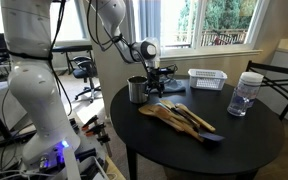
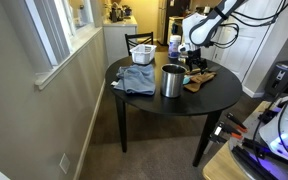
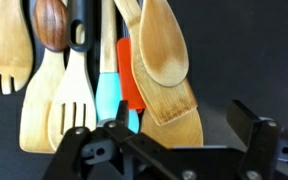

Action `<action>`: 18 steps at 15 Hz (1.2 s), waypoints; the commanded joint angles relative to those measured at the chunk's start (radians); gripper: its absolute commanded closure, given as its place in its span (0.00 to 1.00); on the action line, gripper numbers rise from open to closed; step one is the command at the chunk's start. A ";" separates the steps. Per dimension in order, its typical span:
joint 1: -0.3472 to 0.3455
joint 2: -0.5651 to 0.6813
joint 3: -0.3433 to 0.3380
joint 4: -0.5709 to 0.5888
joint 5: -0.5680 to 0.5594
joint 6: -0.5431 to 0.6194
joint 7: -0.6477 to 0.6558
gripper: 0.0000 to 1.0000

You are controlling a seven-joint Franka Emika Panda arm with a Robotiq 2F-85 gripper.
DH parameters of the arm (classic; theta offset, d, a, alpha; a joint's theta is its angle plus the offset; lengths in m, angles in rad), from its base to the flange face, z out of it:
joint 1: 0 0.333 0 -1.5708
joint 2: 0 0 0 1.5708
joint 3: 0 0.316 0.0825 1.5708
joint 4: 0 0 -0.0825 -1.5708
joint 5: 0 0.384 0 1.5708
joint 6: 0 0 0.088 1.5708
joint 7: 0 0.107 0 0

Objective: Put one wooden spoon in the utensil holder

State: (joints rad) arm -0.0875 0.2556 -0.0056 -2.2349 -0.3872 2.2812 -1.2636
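Note:
Several wooden spoons and spatulas (image 1: 180,115) lie in a pile on the round dark table; they also show in an exterior view (image 2: 200,80). The shiny silver utensil holder (image 1: 136,90) stands upright near the table edge and shows in both exterior views (image 2: 172,81). My gripper (image 1: 157,82) hangs between the holder and the pile, some way above the table (image 2: 194,68). In the wrist view the gripper (image 3: 182,118) is open and empty, its fingers on either side of a wide wooden spatula (image 3: 174,125). A wooden spoon (image 3: 162,50) lies on top of that spatula.
A white slatted basket (image 1: 207,78) and a clear water jar (image 1: 246,93) stand on the far part of the table. A blue cloth (image 2: 136,79) lies beside the holder. A blue-handled tool (image 3: 109,95), an orange one (image 3: 131,85) and slotted wooden utensils (image 3: 72,95) lie in the pile.

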 commanded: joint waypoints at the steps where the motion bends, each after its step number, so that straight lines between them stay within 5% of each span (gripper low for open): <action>1: -0.029 -0.003 0.027 -0.028 0.077 0.035 -0.228 0.00; 8: -0.076 0.051 0.043 0.017 0.305 -0.060 -0.680 0.00; 13: -0.082 0.094 0.011 0.077 0.305 -0.153 -0.739 0.00; 18: -0.086 0.115 0.005 0.125 0.307 -0.121 -0.757 0.00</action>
State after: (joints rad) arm -0.1600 0.3564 -0.0034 -2.1399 -0.0946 2.1496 -1.9695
